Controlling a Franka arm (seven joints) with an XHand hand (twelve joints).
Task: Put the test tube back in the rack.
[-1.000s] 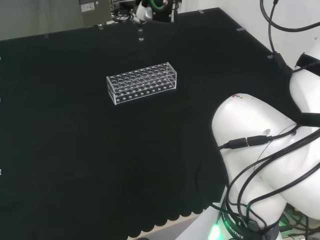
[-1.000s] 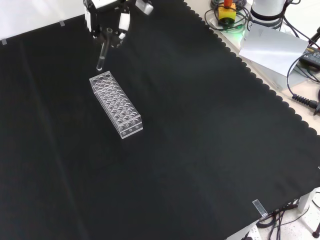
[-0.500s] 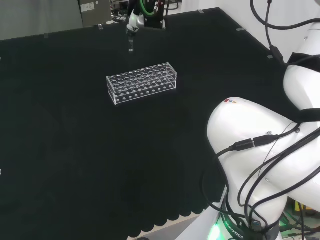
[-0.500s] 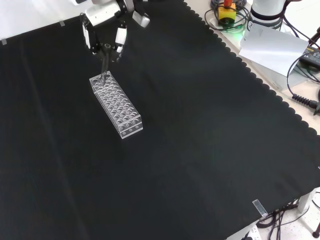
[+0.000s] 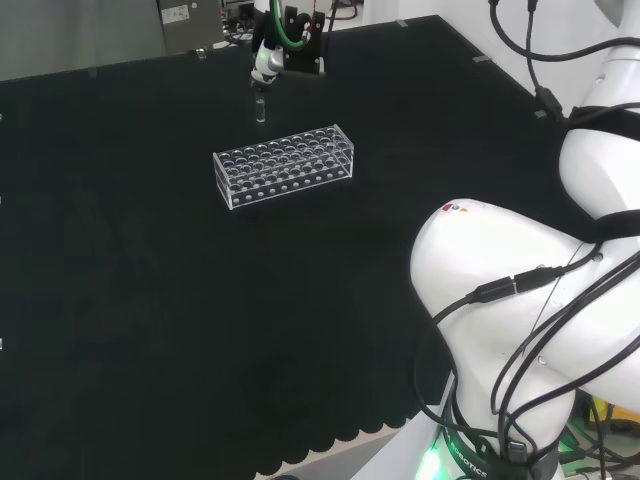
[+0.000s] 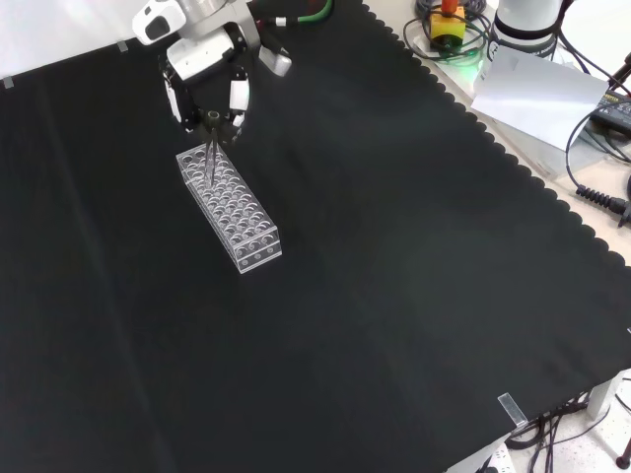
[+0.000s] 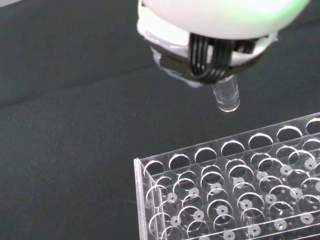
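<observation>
Glassware job: small clear glass test tube point(image 6: 209, 163) pinched at its upper end by the black and white robot hand point(image 6: 207, 74), fingers curled round it, tube hanging roughly upright with its rounded bottom pointing down. Clear plastic multi-hole test tube rack point(image 6: 230, 207) sits on the black cloth bench point(image 6: 394, 246), empty as far as I can see.

From the front view the tube's lower end overlaps the far end of the rack; cannot tell there whether it has entered a hole. Wrist view settles it: tube bottom point(image 7: 226, 97) hangs above and just off the rack's edge row point(image 7: 235, 150), not yet in any hole. Head view puts the tube point(image 5: 260, 108) above the cloth just behind the rack point(image 5: 285, 165).

Handling, my judgement: tube looks light, rigid, thin-walled, smooth, so likely slippery and breakable if knocked on the rack's top plate. Holding it near the top seems right, since that leaves the whole lower length free to go into a hole. Rack also looks light and could slide or tip if the tube catches a rim sideways. Tube should line up over one hole and go in straight down before the fingers let go.
</observation>
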